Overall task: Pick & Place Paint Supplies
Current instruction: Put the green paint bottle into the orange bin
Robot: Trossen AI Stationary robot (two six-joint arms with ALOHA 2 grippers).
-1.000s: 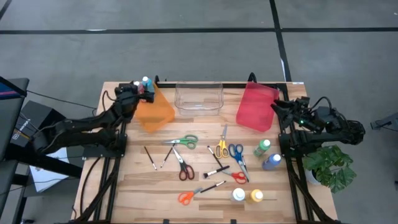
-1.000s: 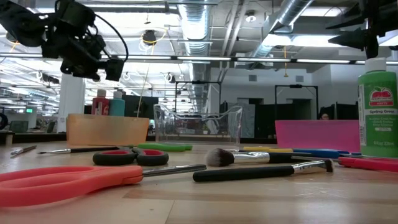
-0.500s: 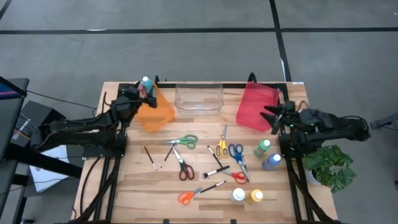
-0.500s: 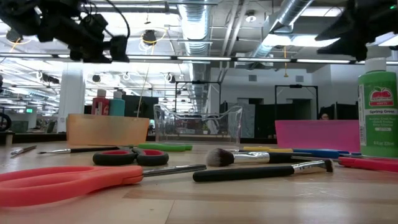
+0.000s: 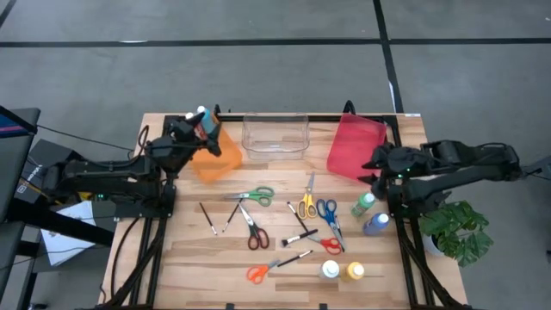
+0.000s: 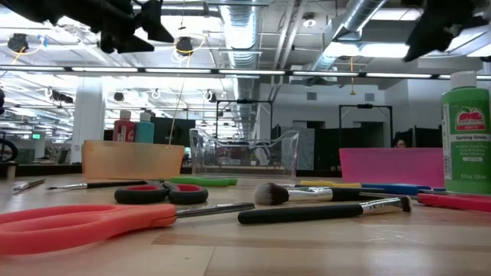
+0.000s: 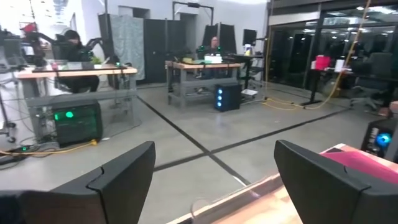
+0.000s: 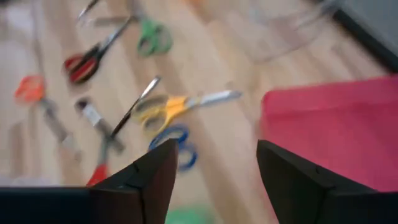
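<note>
Green bottle's (image 6: 466, 134) label, low view only

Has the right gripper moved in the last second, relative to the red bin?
Yes. In the high view the right gripper has swung from beside the red bin's outer edge inward, over its near corner, toward the green bottle.

Orange bin (image 5: 213, 155), clear bin (image 5: 275, 135), red bin (image 5: 354, 148), green bottle (image 6: 466, 136).

Scissors (image 5: 254, 195): 6
Paint bottles (image 5: 362, 205): 6, two in the orange bin
Paintbrushes (image 5: 207, 218): 5
Bins (image 5: 275, 136): 3
End effectors (image 5: 372, 168): 2
</note>
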